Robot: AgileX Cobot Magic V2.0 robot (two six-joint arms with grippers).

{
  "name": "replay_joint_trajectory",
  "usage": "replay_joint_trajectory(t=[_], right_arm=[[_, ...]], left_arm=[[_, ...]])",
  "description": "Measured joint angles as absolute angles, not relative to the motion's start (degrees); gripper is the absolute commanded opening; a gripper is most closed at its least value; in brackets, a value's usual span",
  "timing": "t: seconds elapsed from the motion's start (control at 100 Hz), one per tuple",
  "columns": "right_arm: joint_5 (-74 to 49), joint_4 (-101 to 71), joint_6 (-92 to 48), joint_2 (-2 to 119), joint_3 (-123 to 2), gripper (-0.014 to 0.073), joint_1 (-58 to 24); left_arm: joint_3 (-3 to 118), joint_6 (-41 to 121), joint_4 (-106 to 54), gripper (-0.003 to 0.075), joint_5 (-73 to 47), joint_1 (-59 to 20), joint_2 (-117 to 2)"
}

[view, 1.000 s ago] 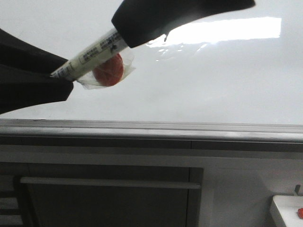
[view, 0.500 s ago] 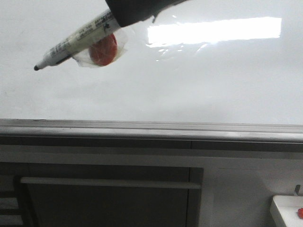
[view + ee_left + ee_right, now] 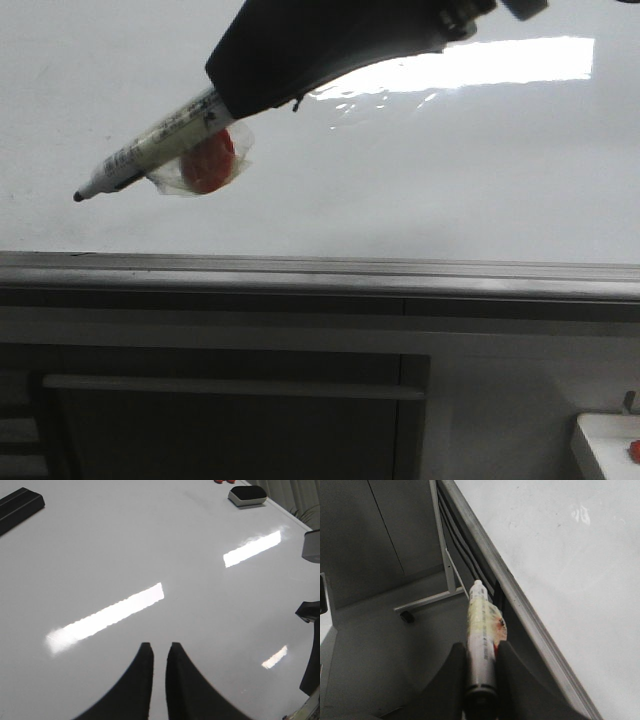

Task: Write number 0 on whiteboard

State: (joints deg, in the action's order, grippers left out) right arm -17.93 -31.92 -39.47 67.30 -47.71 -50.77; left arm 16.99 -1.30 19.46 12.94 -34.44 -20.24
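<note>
The whiteboard (image 3: 450,180) fills the upper half of the front view, glossy, with a bright light reflection and a grey ledge (image 3: 320,268) below. No number 0 shows on it. My right gripper (image 3: 232,100) comes in from above and is shut on a white marker (image 3: 150,150) that has an orange disc (image 3: 208,162) taped to it. The bare black tip (image 3: 78,196) points down-left, well clear of the board. In the right wrist view the marker (image 3: 481,625) sits between the fingers. My left gripper (image 3: 160,647) hovers over the whiteboard (image 3: 125,545), shut with nothing in it.
A dark eraser (image 3: 246,495) and a black bar (image 3: 20,502) lie at the board's far side in the left wrist view. Below the ledge are a cabinet handle bar (image 3: 230,387) and a white tray (image 3: 605,440). A stand foot with a wheel (image 3: 407,616) shows on the floor.
The dark left gripper that covered the marker's tip has left the front view, and the tip is bare. The marker rose, then came down again.
</note>
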Motion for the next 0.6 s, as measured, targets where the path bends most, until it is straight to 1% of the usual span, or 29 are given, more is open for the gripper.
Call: replay_joint_trajectory(t=[0.36,0.6], right_arm=[[-19.52,-32.84,-36.60,68.59,-51.71,-0.0071,-44.48],[-21.27,-32.18,-36.48,71.66,-55.05,-0.0070,-43.47]], left_arm=[[16.99,-1.30,19.37,-0.0020,12.84,-33.79,-20.24],[16.99,-1.30,16.91,-0.0020,12.01,-33.79,-20.24]])
